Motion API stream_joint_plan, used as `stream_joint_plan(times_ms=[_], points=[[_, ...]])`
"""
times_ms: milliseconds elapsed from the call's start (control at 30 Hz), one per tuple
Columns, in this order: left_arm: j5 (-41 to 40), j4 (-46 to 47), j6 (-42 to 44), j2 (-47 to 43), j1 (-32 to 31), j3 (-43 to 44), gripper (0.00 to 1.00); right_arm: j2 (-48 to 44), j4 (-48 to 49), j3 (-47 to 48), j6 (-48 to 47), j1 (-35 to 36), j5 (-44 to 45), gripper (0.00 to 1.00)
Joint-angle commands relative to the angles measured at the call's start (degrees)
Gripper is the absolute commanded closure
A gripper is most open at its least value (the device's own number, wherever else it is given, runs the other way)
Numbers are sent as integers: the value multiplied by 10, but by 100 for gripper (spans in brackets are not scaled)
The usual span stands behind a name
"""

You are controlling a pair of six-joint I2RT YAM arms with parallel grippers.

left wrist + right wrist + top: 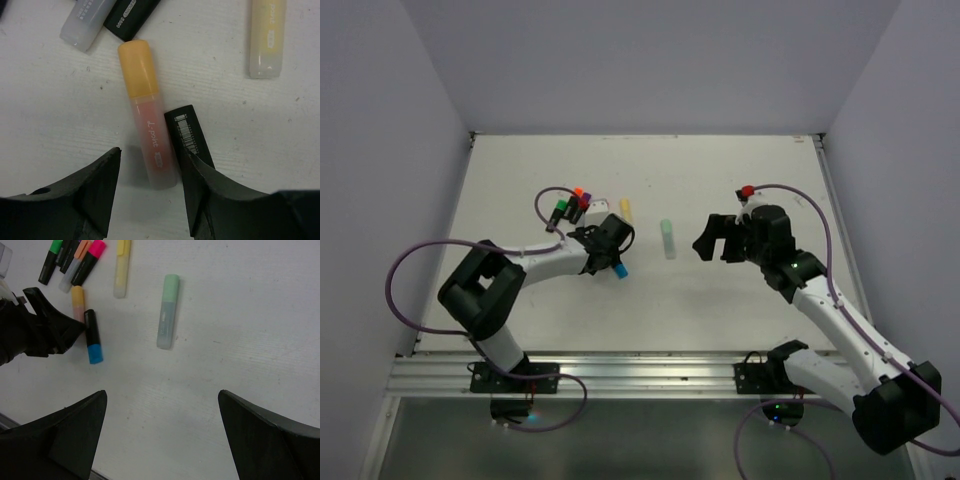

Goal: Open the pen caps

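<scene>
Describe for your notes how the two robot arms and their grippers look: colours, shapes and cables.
Both the left arm and right arm have white links and black joints, each trailed by a looping purple cable. The left gripper and right gripper carry broad black wedge-shaped fingers.

Findings, left wrist view; places are given relative to the peach pen.

- Peach pen (150, 135): white script along the translucent body ends in "point"; the leading letter is uncertain. The small pink label below the script is illegible.
- Black barcoded pen (189, 131), just right of it: white barcode with a row of digits, too small to read.
- Yellow pen (268, 37), up and well to the right: the same "point" script and a small label.
- Upper black pen (131, 17), just above: white print, possibly "S500".
- Pale grey pen (85, 22), upper left: faint print, illegible.
</scene>
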Motion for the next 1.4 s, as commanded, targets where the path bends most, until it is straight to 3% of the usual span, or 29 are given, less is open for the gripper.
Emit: stream_joint_plan(times_ms=[0, 333, 767, 1067, 1233, 1367], points=[[-45, -17, -18, 4, -1, 16, 45, -15, 25, -7, 0, 2, 3, 1], [-38, -11, -15, 8, 0, -13, 55, -9, 32, -11, 5, 2, -2, 1], [-14, 18, 20, 16, 19, -30, 55, -19, 33, -15, 5, 2, -8, 1], [39, 61, 113, -41, 27, -51, 100, -25, 25, 0, -3, 2, -25, 1], [89, 103, 207, -144, 21, -70, 100, -25, 19, 31, 6, 2, -62, 1], [181, 172, 322, -255, 6, -102, 100, -11, 35, 63, 45, 2, -106, 1]])
